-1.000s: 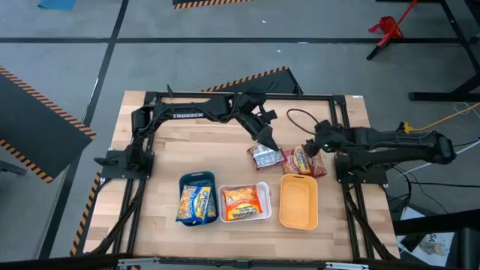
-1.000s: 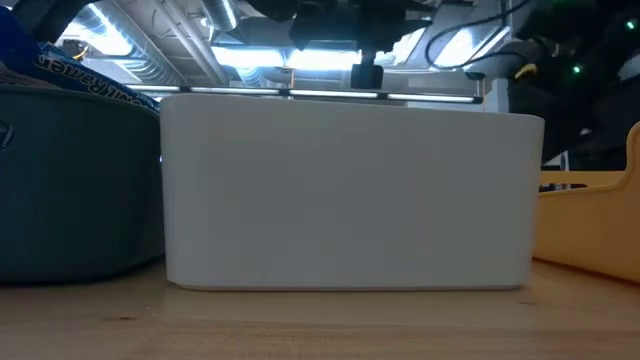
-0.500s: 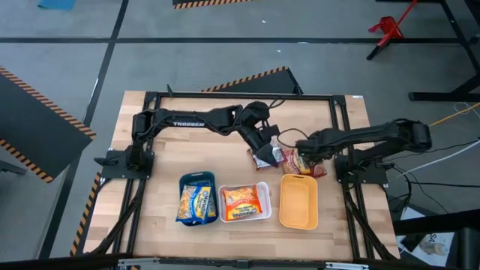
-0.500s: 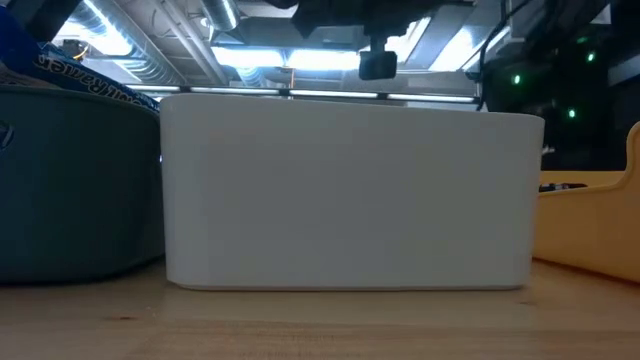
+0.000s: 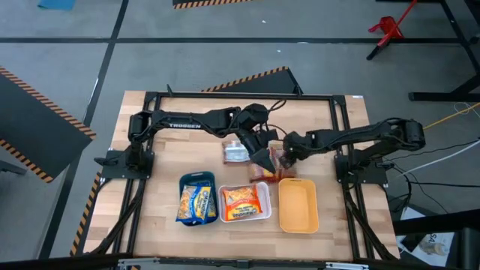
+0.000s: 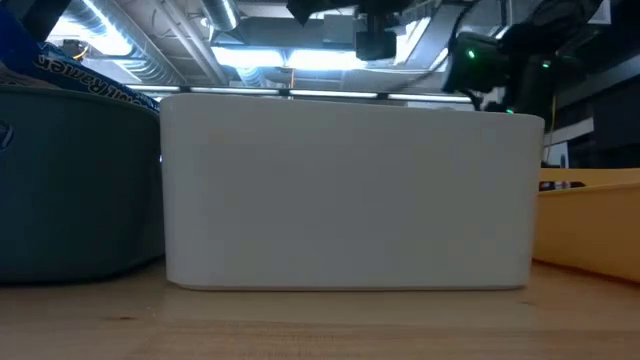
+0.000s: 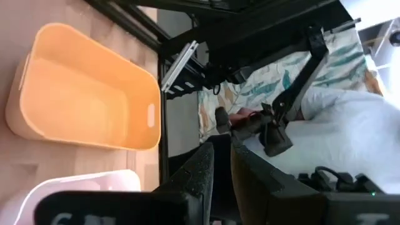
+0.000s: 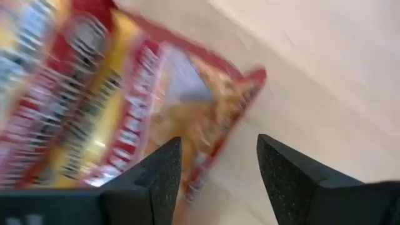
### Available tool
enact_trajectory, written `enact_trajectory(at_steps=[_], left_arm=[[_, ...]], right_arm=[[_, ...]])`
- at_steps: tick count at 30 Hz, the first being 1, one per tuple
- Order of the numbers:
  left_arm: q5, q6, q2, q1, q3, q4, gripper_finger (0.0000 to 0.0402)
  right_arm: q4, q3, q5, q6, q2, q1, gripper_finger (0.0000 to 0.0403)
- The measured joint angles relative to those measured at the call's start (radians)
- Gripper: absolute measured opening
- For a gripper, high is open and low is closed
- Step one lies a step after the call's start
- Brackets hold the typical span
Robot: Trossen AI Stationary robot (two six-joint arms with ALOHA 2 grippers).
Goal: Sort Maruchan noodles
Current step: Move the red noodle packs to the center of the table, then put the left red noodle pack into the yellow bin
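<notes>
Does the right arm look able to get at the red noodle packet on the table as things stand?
Probably yes: the right gripper, open, hangs close to the red packet with nothing between them. The left gripper, beside it, holds nothing.

Wooden table — three trays, packets

Along the wooden table's front edge, a teal plastic tray, a white plastic tray and an orange plastic tray block the middle; bare wood lies open toward both front corners and behind the arms, along the rear edge
</notes>
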Motion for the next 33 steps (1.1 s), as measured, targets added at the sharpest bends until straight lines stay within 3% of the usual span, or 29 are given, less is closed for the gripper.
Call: enact_trajectory(at_steps=[6, 9, 12, 15, 17, 19, 25, 29, 33], left_arm=[[-0.077, 0.077, -0.025, -0.001, 0.001, -0.076, 0.0049], [-0.183, 0.180, -0.081, 0.006, 0.000, -0.260, 0.0049], [-0.385, 0.278, -0.150, 0.021, 0.000, -0.448, 0.0049], [-0.654, 0.369, -0.222, 0.020, 0.000, -0.580, 0.0049], [-0.834, 0.402, -0.253, 0.002, 0.000, -0.593, 0.0049], [-0.943, 0.431, -0.265, -0.015, 0.001, -0.561, 0.0049], [-0.959, 0.375, -0.259, 0.008, 0.001, -0.629, 0.0079], [-1.021, 0.366, -0.221, 0.035, 0.000, -0.723, 0.0107], [-1.111, 0.405, -0.177, 0.046, 0.000, -0.687, 0.0124]], right_arm=[[0.034, 0.031, 0.021, -0.076, -0.011, 0.000, 0.0193], [-0.024, 0.060, 0.031, -0.118, -0.034, 0.000, 0.0193], [-0.052, 0.086, 0.049, -0.143, -0.068, 0.000, 0.0193], [-0.037, 0.095, 0.058, -0.163, -0.095, 0.000, 0.0193], [-0.007, 0.100, 0.044, -0.173, -0.103, 0.000, 0.0193], [-0.005, 0.101, 0.016, -0.191, -0.110, 0.000, 0.0194], [0.032, 0.100, -0.020, -0.206, -0.097, 0.000, 0.0244], [0.071, 0.100, 0.029, -0.242, -0.092, 0.000, 0.0296], [0.091, 0.100, 0.099, -0.263, -0.092, 0.000, 0.0331]])
